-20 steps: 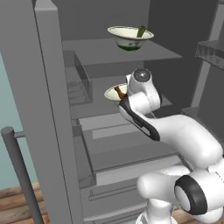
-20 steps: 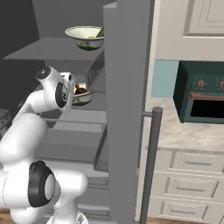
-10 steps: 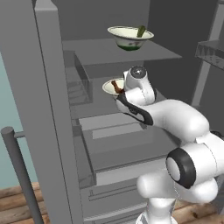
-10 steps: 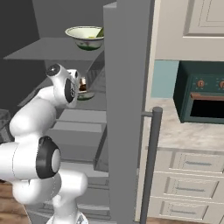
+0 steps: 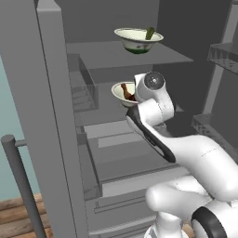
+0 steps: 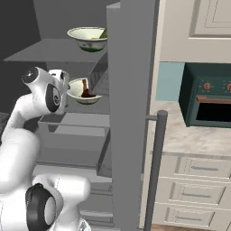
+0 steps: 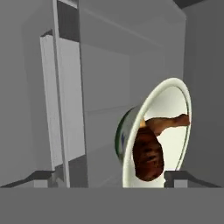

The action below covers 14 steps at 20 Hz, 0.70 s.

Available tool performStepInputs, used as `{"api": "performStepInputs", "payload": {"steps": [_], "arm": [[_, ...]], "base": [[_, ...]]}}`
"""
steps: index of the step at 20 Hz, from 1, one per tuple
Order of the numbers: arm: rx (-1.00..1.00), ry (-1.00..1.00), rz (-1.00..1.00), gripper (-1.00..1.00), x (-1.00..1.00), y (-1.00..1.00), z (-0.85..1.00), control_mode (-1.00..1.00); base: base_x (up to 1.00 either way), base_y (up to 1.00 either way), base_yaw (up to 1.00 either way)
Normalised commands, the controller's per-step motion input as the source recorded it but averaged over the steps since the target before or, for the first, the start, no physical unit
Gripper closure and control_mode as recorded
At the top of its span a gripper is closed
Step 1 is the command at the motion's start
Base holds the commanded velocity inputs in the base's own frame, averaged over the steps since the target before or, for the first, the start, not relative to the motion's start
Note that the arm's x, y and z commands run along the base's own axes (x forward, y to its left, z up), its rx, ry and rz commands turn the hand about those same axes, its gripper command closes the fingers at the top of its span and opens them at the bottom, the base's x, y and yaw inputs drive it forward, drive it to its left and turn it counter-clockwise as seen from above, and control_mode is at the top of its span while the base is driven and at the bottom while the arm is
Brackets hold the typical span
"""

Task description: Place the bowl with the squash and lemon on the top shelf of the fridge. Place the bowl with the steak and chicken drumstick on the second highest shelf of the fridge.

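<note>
1. Upper centre of the left base view: the bowl with the squash and lemon (image 5: 138, 40) sits on the top shelf (image 5: 135, 55) of the fridge (image 5: 56, 116); that half looks done.
2. Frame centre: the bowl with the steak (image 7: 148, 157) and chicken drumstick (image 7: 168, 123) is at second-shelf height.
3. Gripper (image 7: 113, 179): the hand view shows its tips either side of the bowl; they are open and do not clamp the rim.
4. Judgement: leave the bowl resting on the shelf and back the open hand away.
</note>
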Motion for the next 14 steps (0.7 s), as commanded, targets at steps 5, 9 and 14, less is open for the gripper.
{"api": "performStepInputs", "payload": {"steps": [5, 9, 14], "arm": [[0.05, 0.00, -0.13, -1.00, -1.00, 0.25, 0.93, -1.00], [0.13, 0.05, -0.12, -1.00, -1.00, 0.08, 1.00, -1.00], [0.15, 0.06, -0.09, -1.00, -1.00, 0.04, 1.00, -1.00]], "base": [[0.00, 0.00, 0.00], [0.00, 0.00, 0.00], [0.00, 0.00, 0.00]]}}
